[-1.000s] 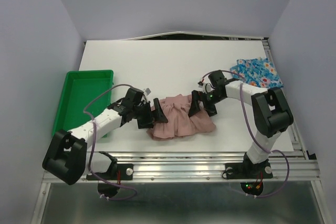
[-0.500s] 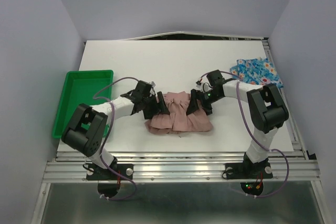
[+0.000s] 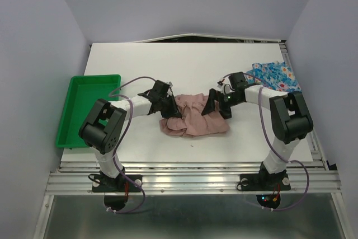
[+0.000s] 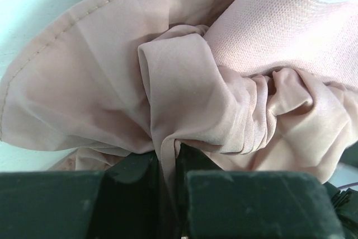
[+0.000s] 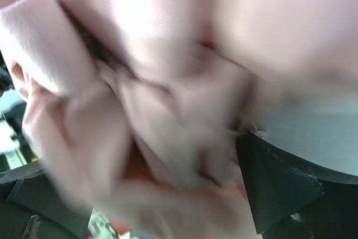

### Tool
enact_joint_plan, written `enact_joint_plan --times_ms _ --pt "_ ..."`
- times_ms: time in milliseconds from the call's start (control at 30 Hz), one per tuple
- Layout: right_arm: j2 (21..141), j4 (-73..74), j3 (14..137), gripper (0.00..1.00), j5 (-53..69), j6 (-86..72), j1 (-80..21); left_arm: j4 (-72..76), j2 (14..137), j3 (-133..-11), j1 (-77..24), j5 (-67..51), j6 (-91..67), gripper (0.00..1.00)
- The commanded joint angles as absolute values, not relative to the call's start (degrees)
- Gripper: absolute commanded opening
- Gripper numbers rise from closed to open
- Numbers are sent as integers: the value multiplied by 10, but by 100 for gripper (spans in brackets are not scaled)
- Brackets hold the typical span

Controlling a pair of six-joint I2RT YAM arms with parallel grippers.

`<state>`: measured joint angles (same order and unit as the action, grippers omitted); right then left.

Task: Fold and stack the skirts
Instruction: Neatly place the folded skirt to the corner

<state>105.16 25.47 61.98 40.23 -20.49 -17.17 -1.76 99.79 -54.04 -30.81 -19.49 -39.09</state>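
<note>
The dusty-pink skirt (image 3: 193, 117) lies on the counter (image 3: 168, 65) to the right of the green tray (image 3: 70, 132), about level with the tray's middle. A second ago it sat lower, level with the tray's near end, and spread wider. Neither arm has carried an edge over yet, and the cloth sits in a bunched heap.

The left gripper (image 3: 169, 107) is at the skirt edge nearest the tray. In the left wrist view its fingers are pinched nearly together on a gathered tuck of pink fabric (image 4: 224, 82). The right gripper (image 3: 215, 106) is at the edge farthest from the tray. Its wrist view is blurred and full of pink cloth (image 5: 140, 82), but it is open and not gripping.

The blue floral skirt (image 3: 274, 78) lies well apart from the tray, far to its right and level with its far end. No white skirt shows.

The first fold is not under way yet. The folds are crumpled, not flat, so smoothing probably comes before stacking.
</note>
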Motion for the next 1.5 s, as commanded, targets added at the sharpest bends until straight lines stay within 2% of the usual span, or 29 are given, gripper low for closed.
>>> enact_joint_plan --times_ms 0,367,633,767,800,867,900,933,1033,1200,1300,1467 --pt "1013 229 584 100 323 -203 -126 -12 1005 -552 -312 -190 -394 7" --pt "1045 65 524 100 375 -343 -162 -13 1011 -566 -322 -186 -404 11" --pt "1078 -39 510 100 326 -340 -183 -11 1034 -584 -332 -191 -410 11" --pt "1080 -37 519 67 291 -306 -183 -11 1036 -591 -335 -190 -411 11" --pt "1072 -33 522 48 276 -295 -183 -13 1034 -591 -335 -186 -409 11" --pt "1057 -13 535 27 271 -254 -183 -15 1026 -595 -335 -183 -401 15" --pt "1042 -3 545 9 266 -235 -183 -15 1016 -597 -335 -179 -396 23" --pt "1036 43 559 1 263 -209 -183 -16 1010 -598 -334 -177 -389 27" --pt "1024 145 630 1 224 -115 -183 -27 987 -606 -334 -144 -346 44" --pt "992 235 692 1 181 50 -160 -44 966 -631 -318 -122 -239 54" --pt "997 304 748 1 166 110 -133 -63 948 -648 -316 -106 -167 67" --pt "1026 359 812 1 148 172 -93 -81 933 -664 -314 -129 -67 72"
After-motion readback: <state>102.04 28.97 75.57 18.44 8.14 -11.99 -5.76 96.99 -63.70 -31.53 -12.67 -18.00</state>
